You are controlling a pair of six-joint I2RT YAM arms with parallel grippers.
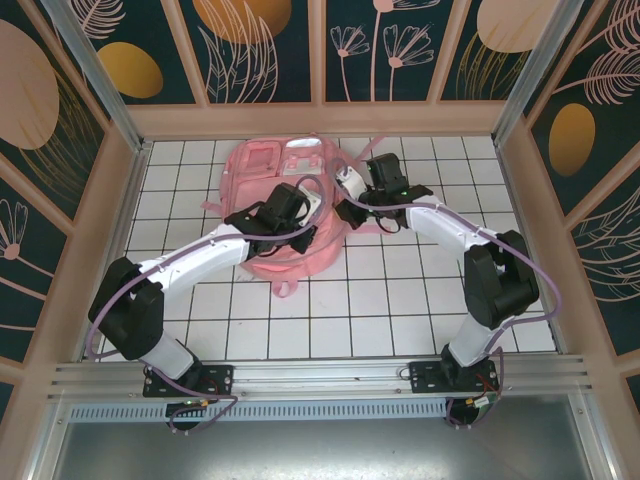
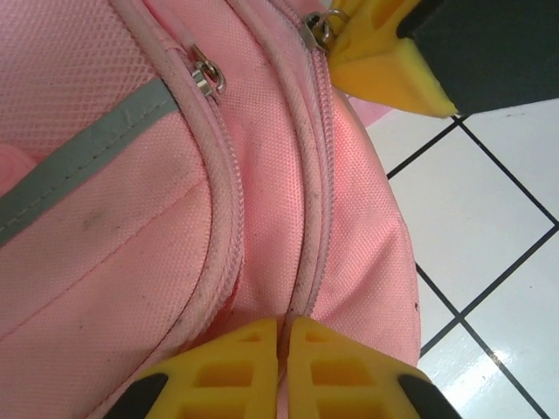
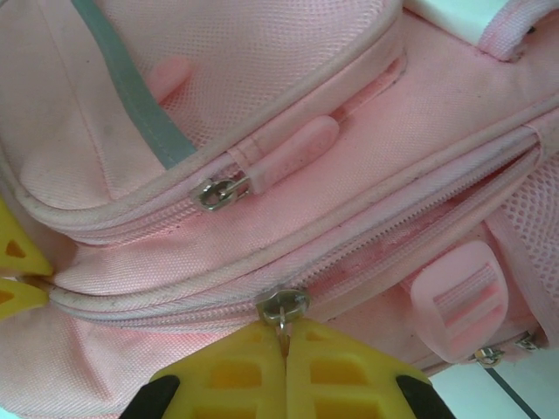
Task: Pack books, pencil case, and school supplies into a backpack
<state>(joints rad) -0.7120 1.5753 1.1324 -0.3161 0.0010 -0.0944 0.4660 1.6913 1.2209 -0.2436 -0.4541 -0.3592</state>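
Note:
The pink backpack (image 1: 268,165) lies flat on the white tiled table (image 1: 400,290). My left gripper (image 2: 284,325) is shut, pinching the backpack's (image 2: 262,175) zipper seam at its lower edge. My right gripper (image 3: 284,336) is shut on the metal pull of the main zipper slider (image 3: 281,305), and the zipper to the right of the slider is open. In the top view both grippers meet over the bag's near right part, left gripper (image 1: 312,208) beside right gripper (image 1: 347,200). The books, pencil case and school supplies are out of view.
A second zipper slider with a pink tab (image 3: 223,192) sits on the front pocket above. A pink strap buckle (image 3: 458,297) lies right of my right fingers. Wooden walls (image 1: 120,220) enclose the table; bare tiles (image 1: 380,300) lie in front of the bag.

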